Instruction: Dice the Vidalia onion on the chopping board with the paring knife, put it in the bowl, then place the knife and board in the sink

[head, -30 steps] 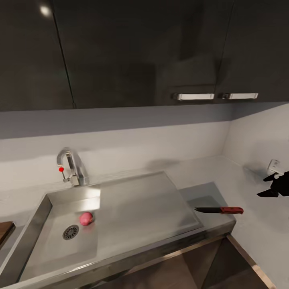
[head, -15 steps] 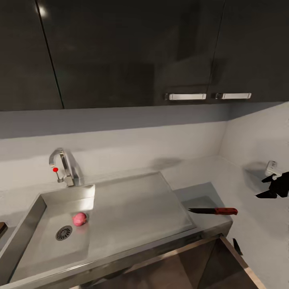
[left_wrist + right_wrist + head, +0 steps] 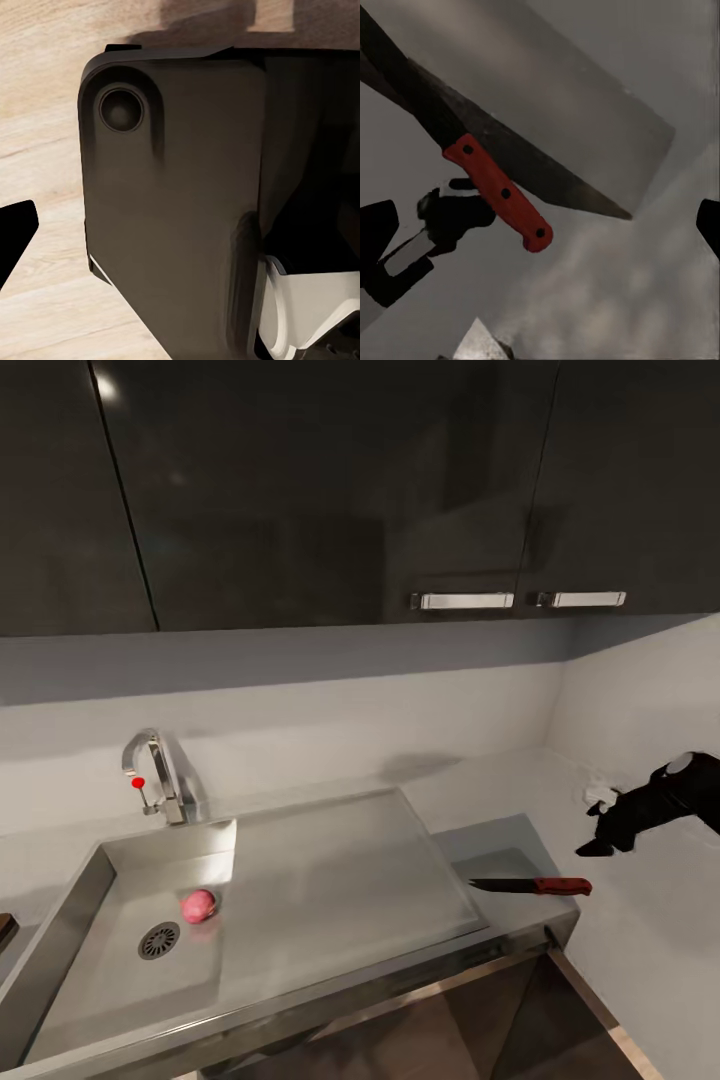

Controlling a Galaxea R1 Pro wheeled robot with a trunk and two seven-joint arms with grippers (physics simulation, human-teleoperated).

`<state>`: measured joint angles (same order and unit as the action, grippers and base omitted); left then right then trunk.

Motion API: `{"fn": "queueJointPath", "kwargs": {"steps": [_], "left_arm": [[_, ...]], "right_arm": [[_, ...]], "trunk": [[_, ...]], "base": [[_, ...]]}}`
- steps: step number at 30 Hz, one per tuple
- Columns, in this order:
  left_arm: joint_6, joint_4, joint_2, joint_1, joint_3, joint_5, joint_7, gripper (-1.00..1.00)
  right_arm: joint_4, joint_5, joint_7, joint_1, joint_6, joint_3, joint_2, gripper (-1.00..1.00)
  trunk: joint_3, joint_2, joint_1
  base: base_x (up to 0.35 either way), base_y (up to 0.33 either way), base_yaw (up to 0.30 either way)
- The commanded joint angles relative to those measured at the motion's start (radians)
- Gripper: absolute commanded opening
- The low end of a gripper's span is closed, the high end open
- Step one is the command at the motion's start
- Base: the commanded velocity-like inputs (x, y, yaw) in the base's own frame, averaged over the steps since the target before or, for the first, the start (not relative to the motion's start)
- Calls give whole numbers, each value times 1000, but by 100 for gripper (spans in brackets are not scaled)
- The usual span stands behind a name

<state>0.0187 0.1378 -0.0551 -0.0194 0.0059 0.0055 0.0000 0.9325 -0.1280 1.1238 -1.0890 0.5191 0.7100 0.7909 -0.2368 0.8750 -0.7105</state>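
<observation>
Fingers of the right gripper [image 3: 598, 832] stand spread apart with nothing between them, hovering up at about two o'clock from the paring knife [image 3: 532, 885]. Its red handle juts past the countertop's [image 3: 500, 840] end while the dark blade points at the sink [image 3: 300, 880]. Inside the basin a pink Vidalia onion [image 3: 198, 905] rests at one o'clock from the drain [image 3: 159, 940], the chrome tap [image 3: 155, 775] behind. I cannot tell how the left gripper's fingers [image 3: 15, 236] stand.

Dark glossy wall cabinets [image 3: 330, 490], pale grey wall [image 3: 330, 710].
</observation>
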Motion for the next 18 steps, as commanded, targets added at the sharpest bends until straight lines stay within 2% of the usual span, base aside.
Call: {"fn": "queueJointPath", "kwargs": {"steps": [1, 3, 7, 9, 12, 14, 18], "left_arm": [[1, 2, 0, -1, 0, 1, 0, 100], [1, 2, 0, -1, 0, 1, 0, 100], [1, 2, 0, -1, 0, 1, 0, 100], [1, 2, 0, -1, 0, 1, 0, 100], [1, 2, 0, -1, 0, 1, 0, 100], [1, 2, 0, -1, 0, 1, 0, 100], [1, 2, 0, -1, 0, 1, 0, 100]], "right_arm": [[2, -48, -13, -2, 26, 4, -26, 100], [2, -106, -28, -2, 53, 5, -64, 100], [2, -144, -25, -2, 70, 8, -107, 100], [2, -147, 0, -2, 71, 9, -111, 100], [2, -155, 108, -2, 71, 11, -114, 100], [2, -170, 156, -2, 69, 11, -114, 100], [2, -224, 190, -2, 65, 12, -114, 100]], "trunk": [[-1, 1, 0], [-1, 1, 0], [-1, 1, 0], [-1, 1, 0], [-1, 1, 0], [-1, 1, 0], [-1, 1, 0]], "base": [[0, 0, 0], [0, 0, 0], [0, 0, 0], [0, 0, 0], [0, 0, 0], [0, 0, 0], [0, 0, 0]]}}
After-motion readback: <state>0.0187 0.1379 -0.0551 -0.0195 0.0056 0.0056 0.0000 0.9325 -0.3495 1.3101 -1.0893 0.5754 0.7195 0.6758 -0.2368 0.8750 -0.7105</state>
